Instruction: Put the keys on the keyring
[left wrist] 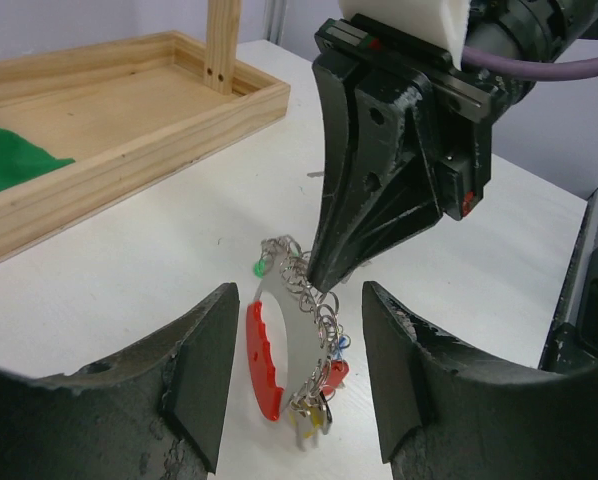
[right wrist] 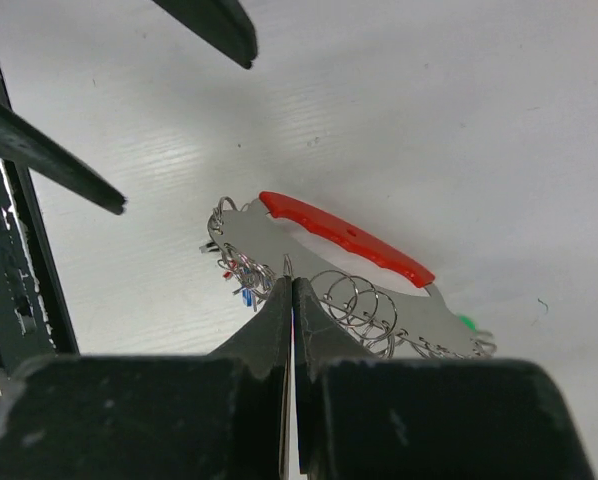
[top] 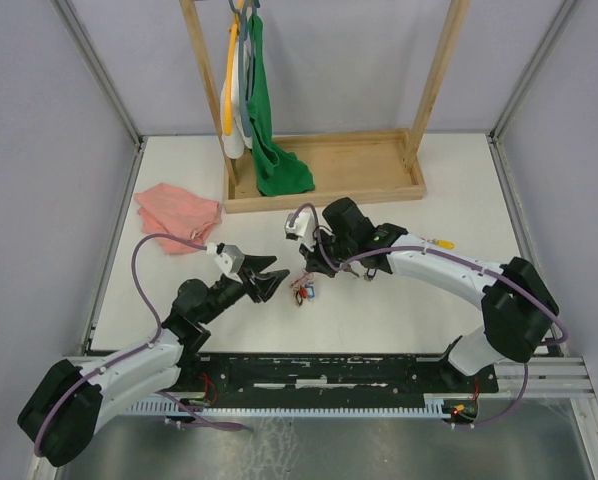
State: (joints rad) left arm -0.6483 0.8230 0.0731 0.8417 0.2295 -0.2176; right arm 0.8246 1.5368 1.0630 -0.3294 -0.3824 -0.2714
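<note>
Nearest to the bases, the left gripper (top: 266, 283) stands open, its two fingers (left wrist: 204, 370) spread wide on either side of the keyring (left wrist: 264, 365) and touching it nowhere. The keyring (top: 302, 291) hangs from the right gripper above the white table (top: 409, 310), a little in front of the middle, between the two grippers. It is an oblong loop, red along one long side and grey metal along the other (many thin wire rings and small coloured tags hang on the grey side). In the left wrist view its long axis runs away from the camera: the end with red and yellow tags points toward the left gripper and the end with the green tag (left wrist: 257, 268) points away. In the right wrist view the same axis lies across the picture, with the red side (right wrist: 349, 238) turned away from the right gripper (right wrist: 291, 285). That gripper is closed, finger against finger, with its tip down among the wire rings at the grey side, holding the keyring there. Farther right, just beside the right arm, lies a yellow-tagged key (top: 441, 243), well apart from the keyring. Toward the back left is a pink cloth (top: 179, 214), and behind it a wooden tray (top: 379, 165) holds a green cloth (top: 279, 170).
</note>
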